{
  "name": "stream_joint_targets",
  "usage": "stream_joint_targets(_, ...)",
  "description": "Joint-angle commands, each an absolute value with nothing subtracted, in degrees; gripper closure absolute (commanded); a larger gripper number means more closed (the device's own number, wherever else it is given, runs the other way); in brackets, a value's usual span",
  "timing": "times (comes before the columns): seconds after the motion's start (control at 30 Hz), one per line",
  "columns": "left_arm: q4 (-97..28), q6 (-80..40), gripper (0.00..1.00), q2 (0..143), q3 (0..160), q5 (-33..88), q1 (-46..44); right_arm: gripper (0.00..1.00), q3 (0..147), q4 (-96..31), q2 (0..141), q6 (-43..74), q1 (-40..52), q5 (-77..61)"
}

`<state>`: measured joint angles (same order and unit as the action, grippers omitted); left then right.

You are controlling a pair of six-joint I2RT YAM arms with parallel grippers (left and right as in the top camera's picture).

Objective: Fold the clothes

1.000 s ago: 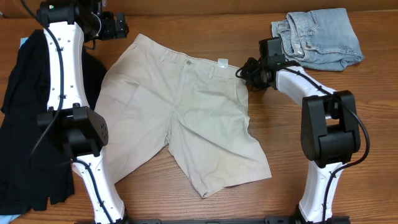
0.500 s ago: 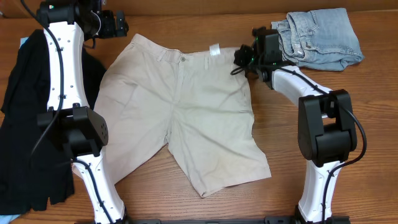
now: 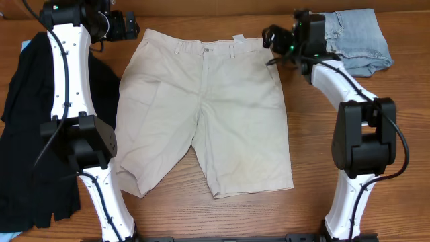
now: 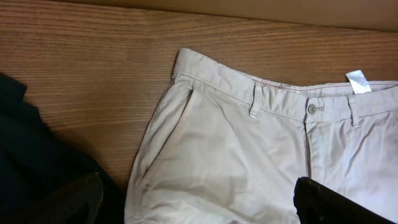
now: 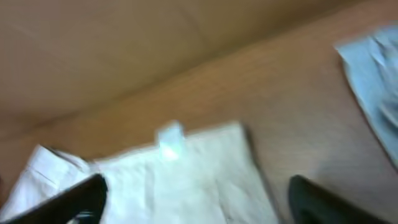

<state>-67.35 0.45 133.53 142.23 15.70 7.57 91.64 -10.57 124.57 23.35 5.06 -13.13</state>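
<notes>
Overhead: we list the shorts [image 3: 208,114] now squared flat on the table [image 3: 168,208], with the waistband drawn level with the denim piece [image 3: 356,40]; a second ago they lay skewed. The right gripper [image 3: 269,37], just beside the denim piece, has let go. The left gripper [image 3: 134,27], well apart from it, is spread and empty.
Left wrist: waistband smooth, label [image 4: 357,81] showing.
Right wrist: blurred, fingers wide over the waistband corner. We judge the straightening done and the folding not yet begun.

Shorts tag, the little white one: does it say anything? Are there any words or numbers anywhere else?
The white label on the shorts waistband: looks blank here; too small to read.
The button: any marking is too small to read.
No other words, numbers or signs show.
</notes>
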Motion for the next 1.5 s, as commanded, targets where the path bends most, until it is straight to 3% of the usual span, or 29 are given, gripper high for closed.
stream_joint_targets(0.0,-67.48,1.34,0.0,133.82,142.21,16.51,7.31,0.0,92.79,-19.53,118.78,19.9,5.28,-14.7)
stream_joint_targets(0.23,-68.36,1.37,0.0,133.82,142.21,16.1,7.31,0.0,92.68,-55.02,111.07,18.61,6.39,-14.66)
stream_joint_targets(0.4,-68.36,1.32,0.0,133.82,142.21,16.12,7.31,0.07,90.56,-66.28,110.89,18.72,9.13,-14.02)
stream_joint_targets(0.73,-69.17,1.34,0.0,133.82,142.21,16.08,7.31,0.32,73.93,-60.9,110.89,25.63,18.81,-14.63)
stream_joint_targets(1.1,-69.32,1.34,0.0,133.82,142.21,16.1,7.31,0.3,66.89,-57.25,110.87,30.55,19.07,-11.46)
stream_joint_targets(1.47,-70.41,3.25,0.0,133.82,142.21,16.16,7.25,0.29,61.25,-57.08,110.87,29.58,1.56,-11.18)
